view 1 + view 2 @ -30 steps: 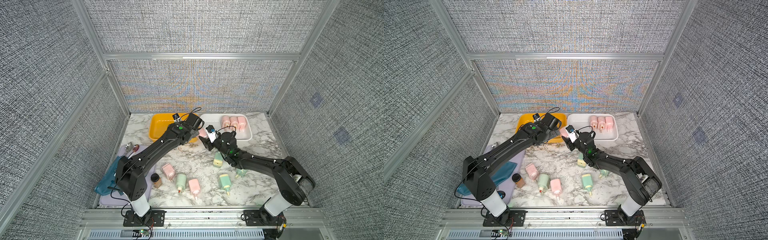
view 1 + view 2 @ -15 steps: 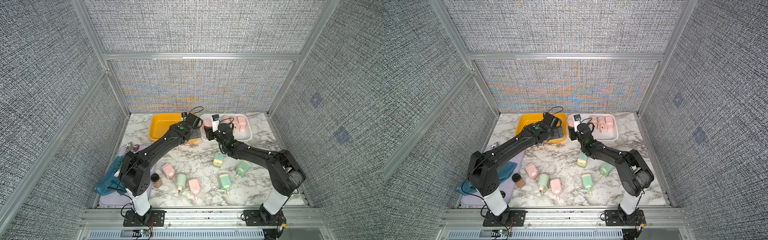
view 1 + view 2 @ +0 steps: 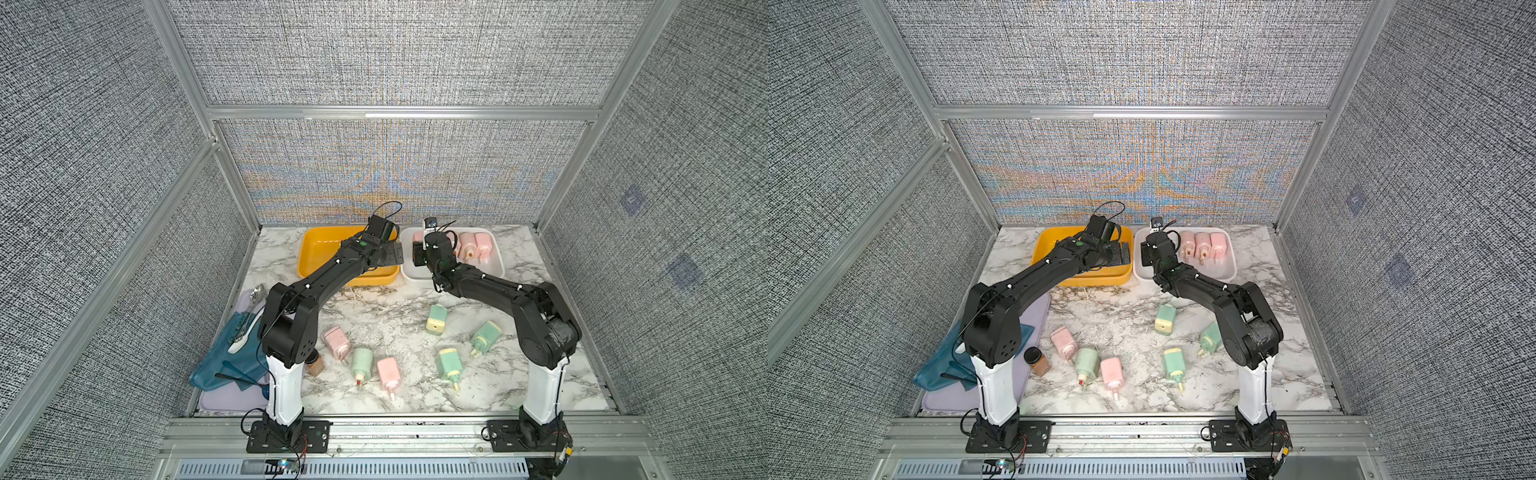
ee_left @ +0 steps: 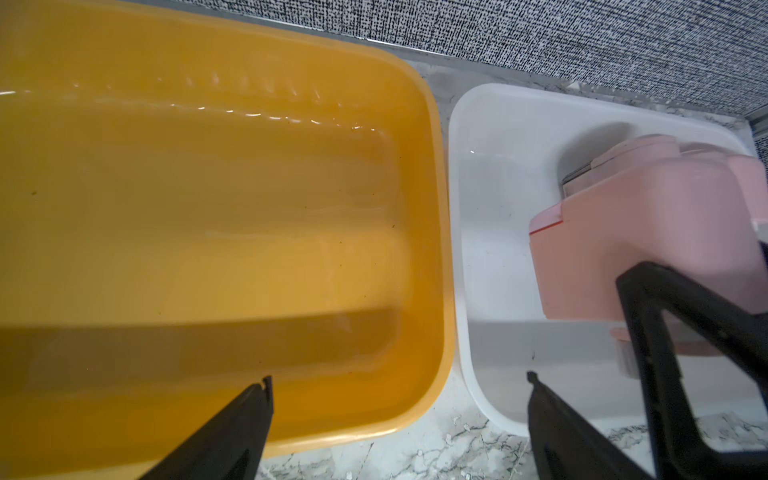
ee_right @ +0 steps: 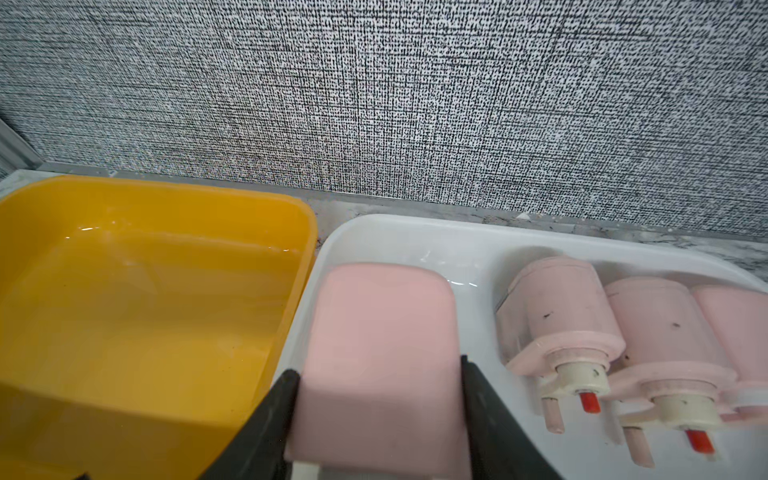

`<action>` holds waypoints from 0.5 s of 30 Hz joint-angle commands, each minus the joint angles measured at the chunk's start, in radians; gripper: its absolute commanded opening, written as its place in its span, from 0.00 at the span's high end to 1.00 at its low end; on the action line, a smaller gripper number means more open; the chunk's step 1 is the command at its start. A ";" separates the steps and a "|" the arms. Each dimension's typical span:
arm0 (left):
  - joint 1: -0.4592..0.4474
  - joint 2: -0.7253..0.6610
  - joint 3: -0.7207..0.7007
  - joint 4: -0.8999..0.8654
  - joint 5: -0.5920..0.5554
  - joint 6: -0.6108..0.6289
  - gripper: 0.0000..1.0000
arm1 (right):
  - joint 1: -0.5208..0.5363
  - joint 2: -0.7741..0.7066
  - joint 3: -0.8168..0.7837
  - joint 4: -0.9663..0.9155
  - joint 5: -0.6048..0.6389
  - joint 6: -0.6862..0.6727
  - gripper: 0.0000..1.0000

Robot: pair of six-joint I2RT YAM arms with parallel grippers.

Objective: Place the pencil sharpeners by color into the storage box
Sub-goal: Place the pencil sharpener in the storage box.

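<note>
1. Right gripper (image 5: 378, 370) is pinching a pink sharpener (image 5: 374, 328) by its two sides, both jaws snug against it.
2. That sharpener hangs over the white bin (image 5: 415, 232), at the end next to the yellow bin (image 5: 174, 191). Can't tell if it touches the floor.
3. In the same white bin, three more pink sharpeners (image 5: 557, 307) lie side by side, cranks pointing toward the robot.
4. Left gripper (image 4: 399, 380) is spread wide, holding nothing, hovering over the seam between the two bins.
5. Out on the marble table (image 3: 395, 307), four green sharpeners (image 3: 436, 320) and two pink sharpeners (image 3: 337, 340) lie scattered, plus a small brown jar (image 3: 1038, 359) by the left arm's base.
</note>
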 commanded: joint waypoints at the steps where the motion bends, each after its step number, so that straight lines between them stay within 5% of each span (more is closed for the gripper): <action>1: 0.012 0.059 0.072 -0.079 -0.018 0.014 0.00 | -0.001 0.035 0.059 -0.045 0.058 -0.010 1.00; 15: 0.018 0.264 0.301 -0.152 0.014 0.001 0.00 | -0.035 0.210 0.282 -0.225 0.166 -0.025 1.00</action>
